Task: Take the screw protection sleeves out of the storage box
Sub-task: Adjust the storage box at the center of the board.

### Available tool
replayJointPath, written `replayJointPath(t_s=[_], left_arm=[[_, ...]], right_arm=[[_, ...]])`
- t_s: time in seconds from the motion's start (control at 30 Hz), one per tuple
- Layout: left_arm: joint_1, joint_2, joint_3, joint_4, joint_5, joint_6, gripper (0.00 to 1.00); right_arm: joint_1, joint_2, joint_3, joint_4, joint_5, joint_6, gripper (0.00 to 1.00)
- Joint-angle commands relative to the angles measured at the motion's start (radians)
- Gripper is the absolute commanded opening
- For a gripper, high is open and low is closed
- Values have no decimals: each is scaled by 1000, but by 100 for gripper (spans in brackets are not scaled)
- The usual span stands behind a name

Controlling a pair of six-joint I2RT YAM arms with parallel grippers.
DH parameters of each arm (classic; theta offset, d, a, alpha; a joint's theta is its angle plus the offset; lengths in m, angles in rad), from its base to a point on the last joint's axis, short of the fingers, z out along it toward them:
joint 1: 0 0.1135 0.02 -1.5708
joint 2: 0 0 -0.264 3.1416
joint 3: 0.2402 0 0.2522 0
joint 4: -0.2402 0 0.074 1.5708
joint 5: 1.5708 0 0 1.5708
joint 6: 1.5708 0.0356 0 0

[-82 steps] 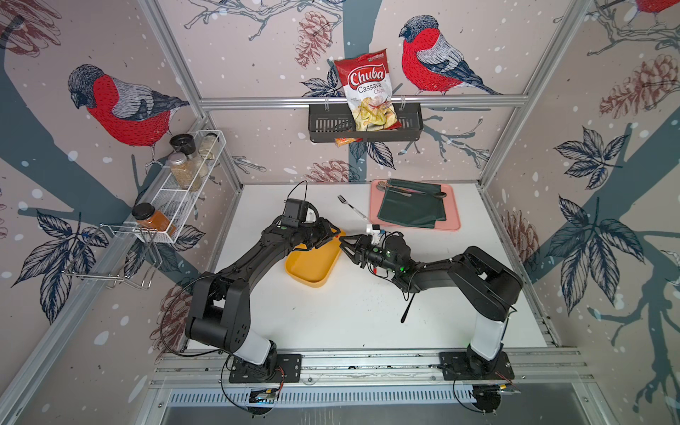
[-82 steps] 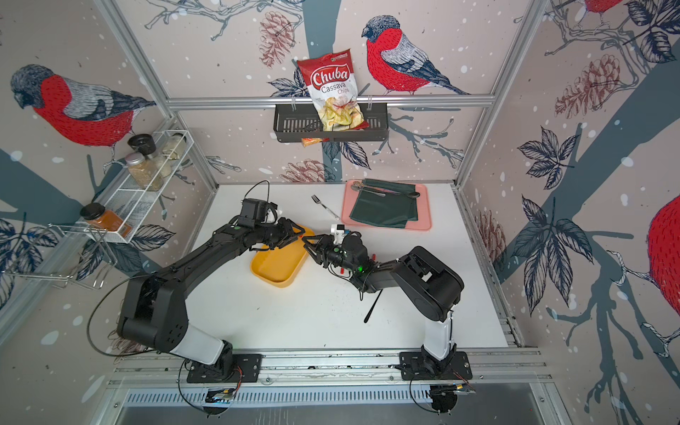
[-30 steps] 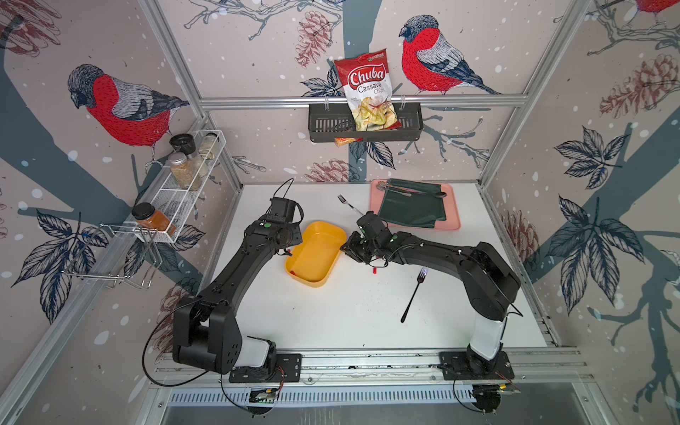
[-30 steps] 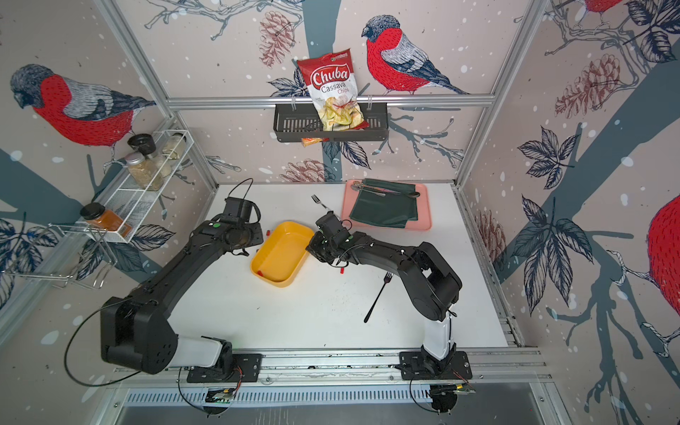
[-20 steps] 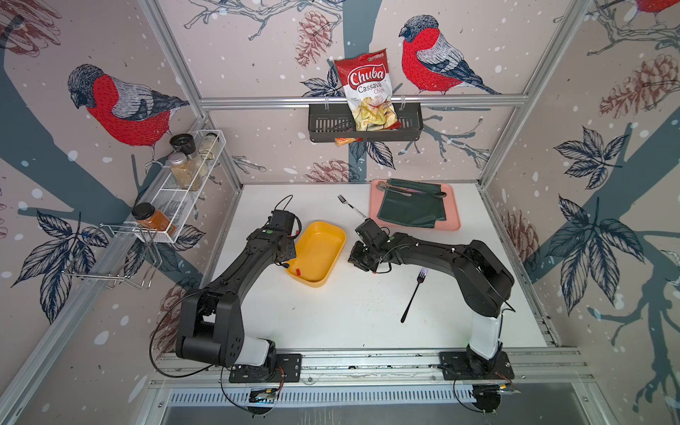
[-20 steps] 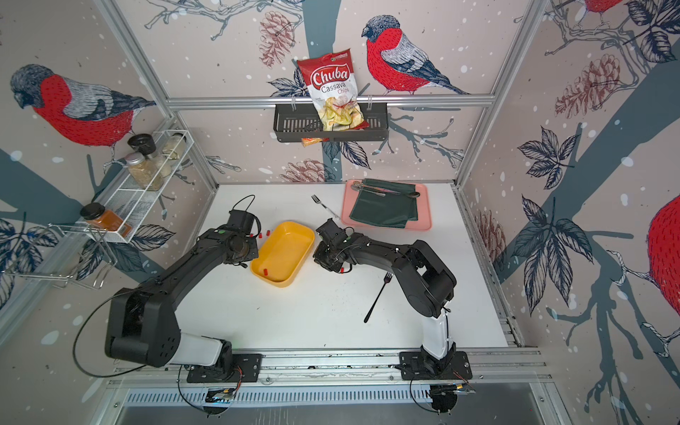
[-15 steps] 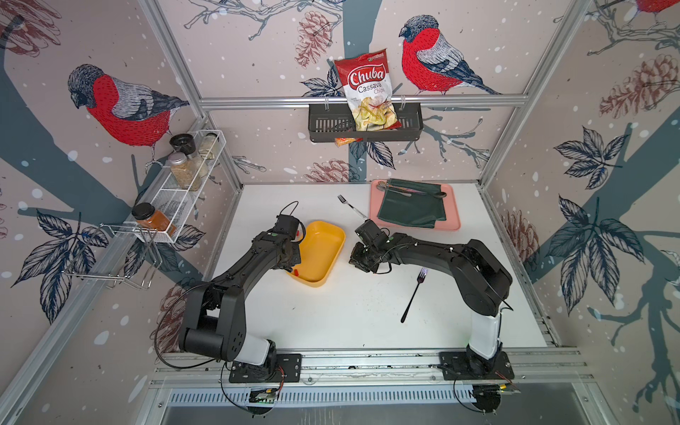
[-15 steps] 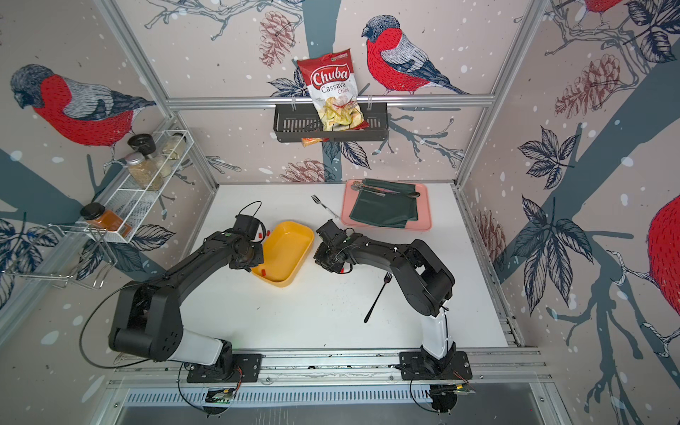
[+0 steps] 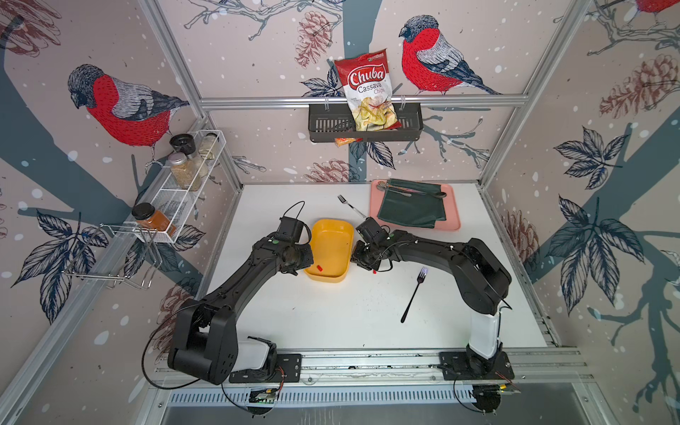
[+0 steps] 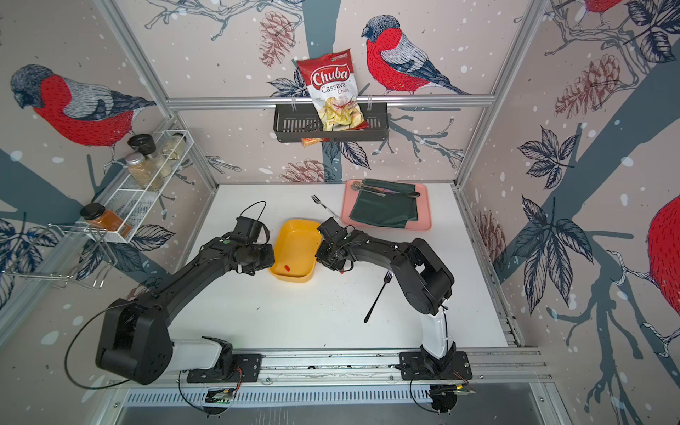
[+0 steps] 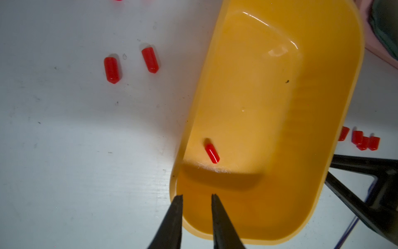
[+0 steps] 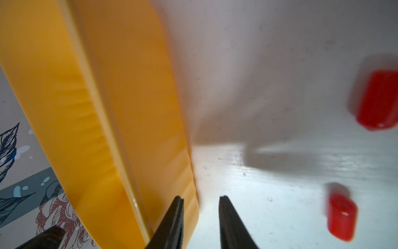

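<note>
The yellow storage box [image 9: 333, 235] [image 10: 298, 235] sits mid-table with one red screw protection sleeve [image 9: 319, 268] [image 10: 287, 268] [image 11: 212, 153] lying inside near its front end. At least three sleeves [image 11: 111, 70] lie on the table on the box's left, and several more [image 11: 364, 140] [image 12: 378, 101] lie on its right. My left gripper [image 11: 197, 196] [image 9: 308, 257] is open and empty at the box's front-left corner, one finger over the rim. On the right side, my right gripper [image 12: 201, 197] [image 9: 358, 257] is open and empty, low beside the outer wall.
A black fork [image 9: 414, 292] lies right of centre and a silver fork [image 9: 351, 206] behind the box. A pink tray [image 9: 453, 217] with green cloth and cutlery sits at the back right. A spice rack [image 9: 184, 191] hangs on the left wall and a chips basket [image 9: 364, 127] on the back wall.
My left gripper has moved down from over the box's back end to its front-left corner. My right gripper has shifted slightly forward beside the right wall. The box has turned a little.
</note>
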Motion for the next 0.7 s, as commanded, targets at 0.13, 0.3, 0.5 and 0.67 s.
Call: replayJointPath(t_s=[0.13, 0.3, 0.5, 0.67], left_arm=[[1, 11, 67, -80, -89, 44, 42], [0, 30, -7, -16, -78, 63, 43], [-5, 96, -34, 42, -57, 70, 43], [-4, 134, -25, 16, -59, 84, 39]], right_arm=[[-24, 1, 84, -137, 52, -79, 37], [-43, 57, 168, -183, 31, -126, 37], [-50, 148, 292, -261, 32, -174, 37], [-67, 194, 372, -308, 17, -200, 38]])
